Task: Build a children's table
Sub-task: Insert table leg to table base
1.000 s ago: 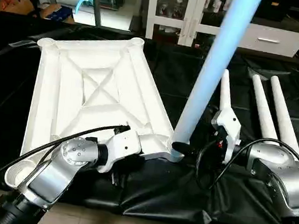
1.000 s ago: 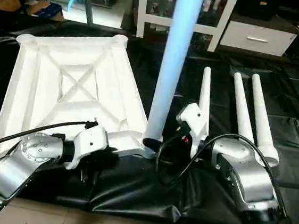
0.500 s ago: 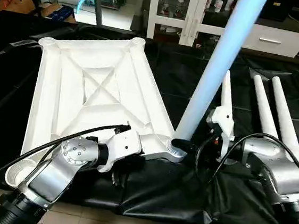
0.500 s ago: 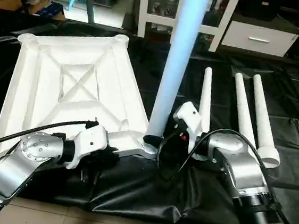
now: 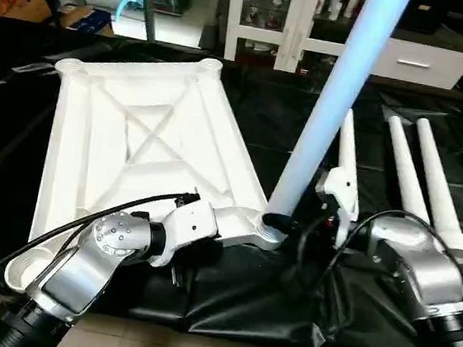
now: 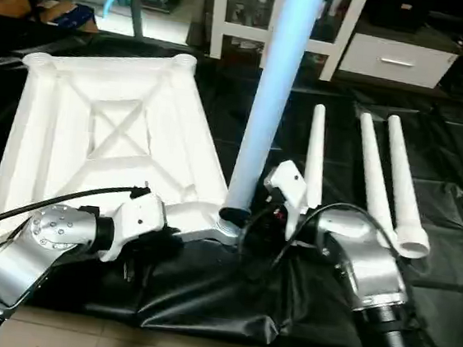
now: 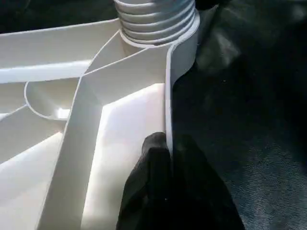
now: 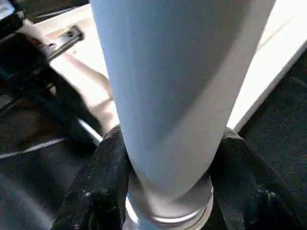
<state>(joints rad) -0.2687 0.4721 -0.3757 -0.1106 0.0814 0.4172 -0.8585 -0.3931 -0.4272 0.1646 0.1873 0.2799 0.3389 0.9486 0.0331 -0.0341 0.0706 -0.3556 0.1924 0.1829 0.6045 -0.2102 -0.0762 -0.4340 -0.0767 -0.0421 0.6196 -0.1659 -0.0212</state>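
On black sheet (image 5: 350,310), upturned X-ribbed white top (image 5: 135,143), one leg (image 5: 329,109) upright

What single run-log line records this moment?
white plastic ribbed tabletop: left fingers pinch rim | upright white tube leg: in corner socket, right fingers around base | three legs lying

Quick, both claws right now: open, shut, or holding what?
Left claw: shut on the table top's edge rim.
Right claw: fingers either side of the upright leg at its base; firm grip cannot be told.
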